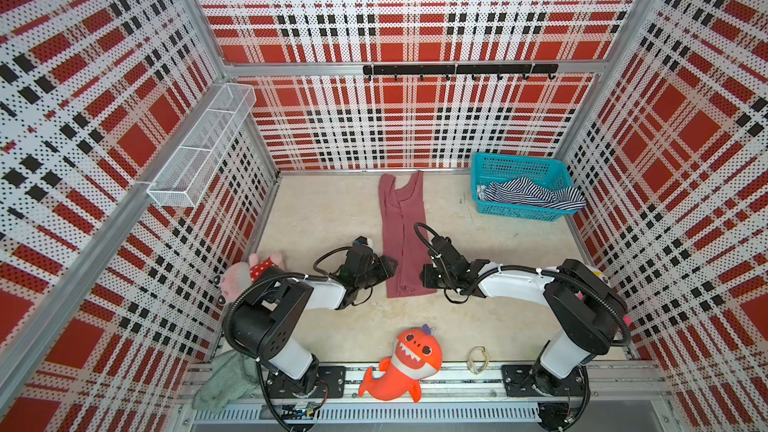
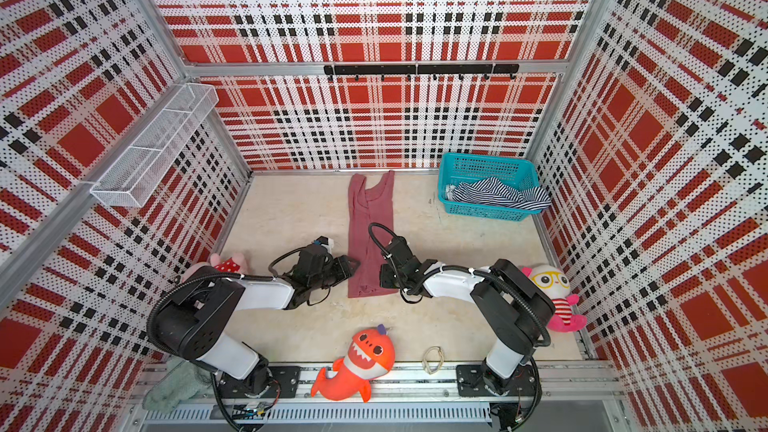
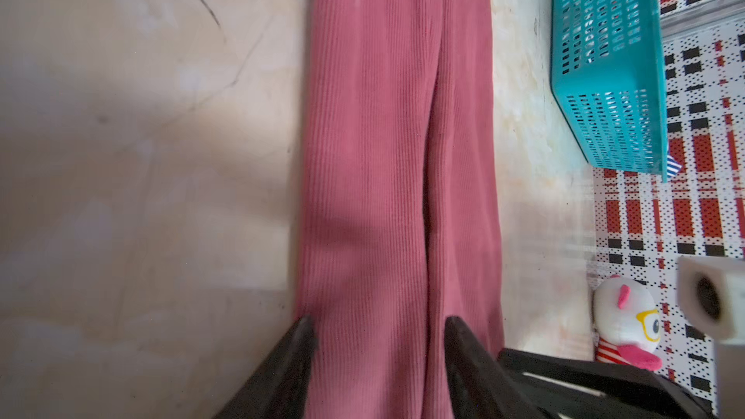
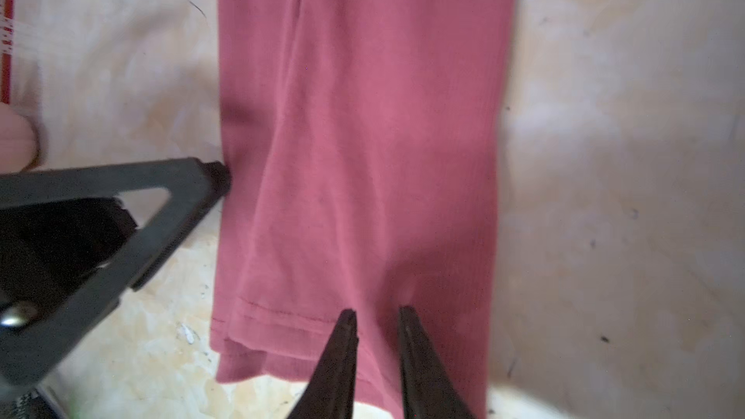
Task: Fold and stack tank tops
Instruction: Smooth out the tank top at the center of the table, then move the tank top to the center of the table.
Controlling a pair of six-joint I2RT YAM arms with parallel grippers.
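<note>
In both top views the left pincer (image 1: 390, 268) and right pincer (image 1: 426, 278) flank the near end of the maroon top (image 1: 399, 218). The left is at its left edge and the right at its right edge, both a little way up from the hem. The top lies on the table (image 1: 324, 218) as a narrow strip folded lengthwise. Its long axis runs straight away from the robot, with the hem near and the straps at the back wall. The striped top (image 1: 532, 195) is bundled in the basket (image 1: 515, 158) at the far right, well apart from both pincers. The two arms look equally near the hem.

In the left wrist view the left pincer (image 3: 381, 328) stands fairly wide, its jaws apart with the strip's left half (image 3: 371, 135) showing between them. It appears to hold nothing.

In the right wrist view the right pincer (image 4: 377, 314) is narrow, with maroon cloth (image 4: 383, 114) showing in the slit, just above the hem. I cannot tell whether it nips the cloth. A finger (image 4: 201, 183) of the left pincer touches the strip's opposite edge.

The next fold probably runs along the long axis, hem toward straps. For that each pincer needs the hem corner on its own side, which lies slightly back toward the robot from its tips.
</note>
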